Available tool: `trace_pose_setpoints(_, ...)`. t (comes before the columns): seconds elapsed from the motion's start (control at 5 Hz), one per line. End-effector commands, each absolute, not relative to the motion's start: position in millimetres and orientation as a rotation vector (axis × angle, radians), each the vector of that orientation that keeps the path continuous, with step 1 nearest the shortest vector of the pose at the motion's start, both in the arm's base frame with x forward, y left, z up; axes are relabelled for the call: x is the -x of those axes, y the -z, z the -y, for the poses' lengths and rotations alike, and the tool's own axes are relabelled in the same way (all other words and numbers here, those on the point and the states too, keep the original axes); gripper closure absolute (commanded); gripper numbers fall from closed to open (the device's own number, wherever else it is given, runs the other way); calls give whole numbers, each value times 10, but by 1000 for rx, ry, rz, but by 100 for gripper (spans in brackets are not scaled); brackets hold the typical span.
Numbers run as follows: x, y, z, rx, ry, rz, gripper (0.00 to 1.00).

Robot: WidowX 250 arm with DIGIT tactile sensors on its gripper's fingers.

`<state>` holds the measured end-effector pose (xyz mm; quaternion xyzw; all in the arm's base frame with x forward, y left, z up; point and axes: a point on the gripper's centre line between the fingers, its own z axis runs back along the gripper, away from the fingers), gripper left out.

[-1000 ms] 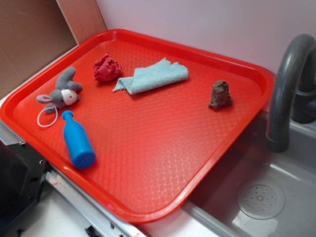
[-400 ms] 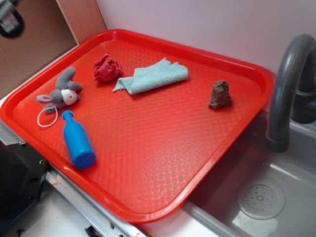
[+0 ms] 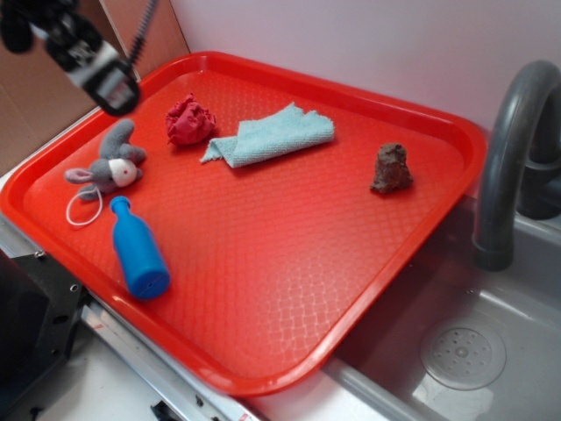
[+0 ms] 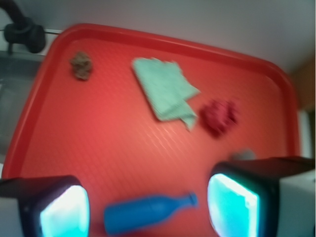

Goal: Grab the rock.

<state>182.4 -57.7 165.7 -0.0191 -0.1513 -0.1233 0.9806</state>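
The rock is a small, lumpy dark-brown stone standing upright near the right edge of the red tray. In the wrist view the rock shows blurred at the upper left. My gripper hangs blurred above the tray's far left corner, far from the rock. From the wrist, the gripper stands open, its two pads wide apart with nothing held; the blue bottle lies on the tray well below them.
On the tray lie a wrinkly red cloth ball, a folded teal cloth, a grey plush animal and a blue bottle. A grey faucet and sink sit right of the tray.
The gripper has come into the exterior view from the upper left and moved right and down over the tray's left corner. The things on the tray have not moved.
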Motion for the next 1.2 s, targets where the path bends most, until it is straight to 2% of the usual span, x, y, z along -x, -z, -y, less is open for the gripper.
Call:
trace_pose_setpoints(0.0, -2396, -1398, 817, 116, 393, 398, 0)
trace_pose_setpoints(0.2, -2637, -1221, 950, 127, 454, 375, 0)
trace_pose_setpoints(0.4, -2876, -1012, 1153, 188, 538, 363, 0)
trace_pose_setpoints(0.6, -3035, -823, 1364, 199, 631, 335, 0)
trace_pose_setpoints(0.8, -3135, -685, 1468, 163, 661, 316, 0)
trace_pose_setpoints(1.0, -3174, -558, 1597, 210, 750, 295, 0)
